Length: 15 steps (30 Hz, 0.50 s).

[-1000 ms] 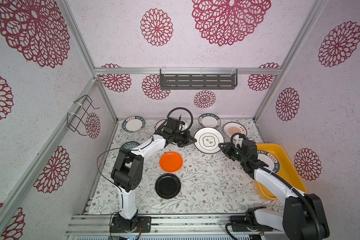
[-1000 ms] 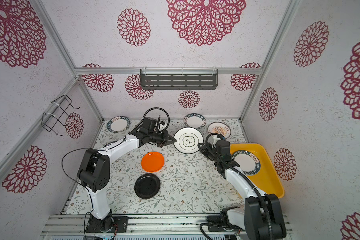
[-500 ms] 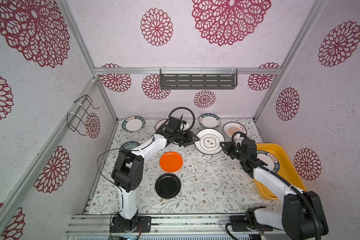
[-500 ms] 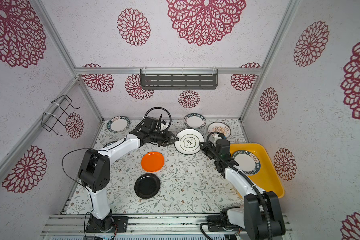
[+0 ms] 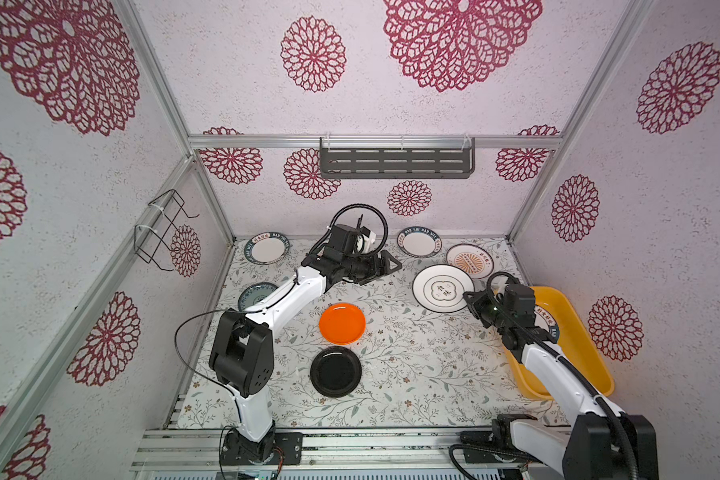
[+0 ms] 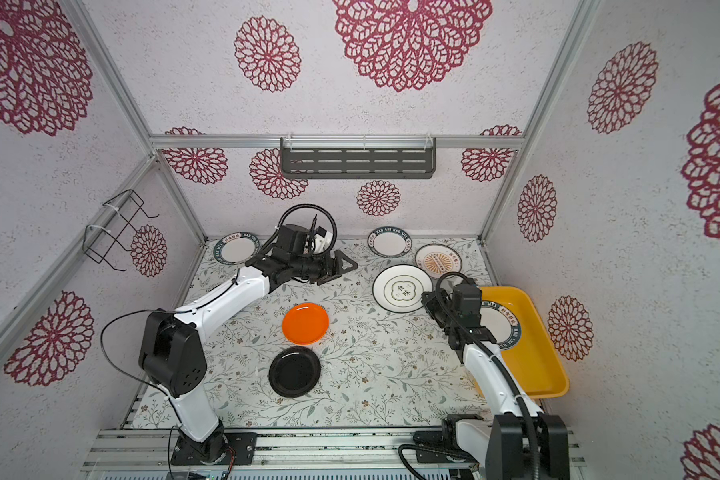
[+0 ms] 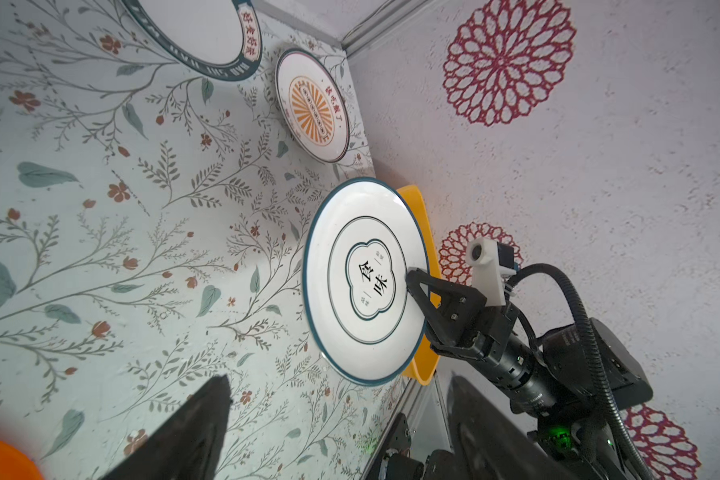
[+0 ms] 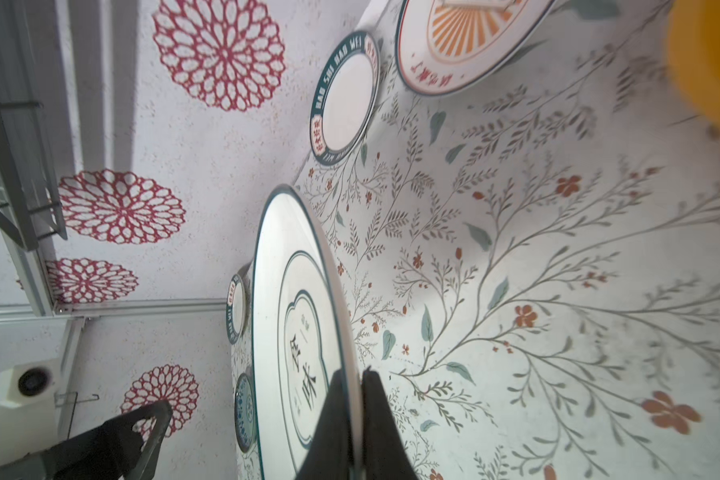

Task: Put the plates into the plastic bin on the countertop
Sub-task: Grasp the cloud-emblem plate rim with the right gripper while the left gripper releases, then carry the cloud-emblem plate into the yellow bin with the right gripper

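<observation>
A white plate with black characters point(image 5: 442, 289) point(image 6: 402, 289) hangs tilted well above the countertop point(image 5: 412, 357), left of the plastic bin point(image 5: 574, 332). My right gripper point(image 5: 468, 297) point(image 8: 352, 386) is shut on its near-right rim; the left wrist view shows that pinch on the plate point(image 7: 362, 282). My left gripper point(image 5: 391, 266) point(image 7: 337, 395) stands open, apart from the plate on its left. Inside the yellow-orange bin point(image 6: 533, 345) lies a teal-rimmed plate point(image 6: 506, 328). Other plates rest on the countertop: orange point(image 5: 342, 323), black point(image 5: 336, 371), sunburst point(image 5: 471, 260).
Teal-rimmed plates lie by the back wall point(image 5: 267, 248) point(image 5: 419, 241), and a blue-floral one point(image 5: 255, 293) sits half under my left arm. A dark slotted shelf point(image 5: 395, 163) hangs on the back wall and a wire rack point(image 5: 163, 228) on the left wall.
My left gripper has let go of the character plate, opened and risen a little. My right gripper has shut on the rim and carried the plate slightly right.
</observation>
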### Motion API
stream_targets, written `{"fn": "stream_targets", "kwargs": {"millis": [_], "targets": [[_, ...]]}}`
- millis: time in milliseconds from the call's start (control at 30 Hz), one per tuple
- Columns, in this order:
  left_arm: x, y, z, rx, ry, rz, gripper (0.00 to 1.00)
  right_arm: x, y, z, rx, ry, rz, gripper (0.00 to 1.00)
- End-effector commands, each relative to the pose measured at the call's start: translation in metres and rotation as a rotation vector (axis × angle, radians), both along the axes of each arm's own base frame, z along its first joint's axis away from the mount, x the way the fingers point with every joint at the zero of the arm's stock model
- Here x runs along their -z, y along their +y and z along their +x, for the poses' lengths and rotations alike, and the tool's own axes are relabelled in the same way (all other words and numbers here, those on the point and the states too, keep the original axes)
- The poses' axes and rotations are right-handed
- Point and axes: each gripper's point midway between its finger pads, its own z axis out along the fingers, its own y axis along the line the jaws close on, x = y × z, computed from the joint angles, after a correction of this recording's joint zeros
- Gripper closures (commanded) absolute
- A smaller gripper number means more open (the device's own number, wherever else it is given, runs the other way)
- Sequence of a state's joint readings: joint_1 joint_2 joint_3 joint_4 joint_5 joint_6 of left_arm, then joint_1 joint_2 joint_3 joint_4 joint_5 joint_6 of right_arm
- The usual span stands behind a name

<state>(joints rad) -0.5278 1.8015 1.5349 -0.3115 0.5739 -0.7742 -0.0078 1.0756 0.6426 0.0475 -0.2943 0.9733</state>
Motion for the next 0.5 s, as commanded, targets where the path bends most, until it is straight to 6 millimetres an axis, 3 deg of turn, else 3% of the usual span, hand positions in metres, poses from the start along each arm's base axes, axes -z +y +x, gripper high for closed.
{"fn": "stream_targets", "kwargs": {"millis": [0,167,467], "targets": [[-0.031,-0.022,-0.012,0.018,-0.139,-0.053,0.12,-0.022,-0.024,-0.012,0.034,-0.058,-0.032,1.0],[-0.039,-0.039,-0.014,0.014,-0.199,-0.077,0.08,-0.032,-0.064,-0.032,0.135,-0.053,-0.084,1.0],[-0.034,-0.037,-0.01,-0.008,-0.204,-0.065,0.02,-0.036,-0.143,-0.061,0.351,-0.035,-0.113,1.0]]}}
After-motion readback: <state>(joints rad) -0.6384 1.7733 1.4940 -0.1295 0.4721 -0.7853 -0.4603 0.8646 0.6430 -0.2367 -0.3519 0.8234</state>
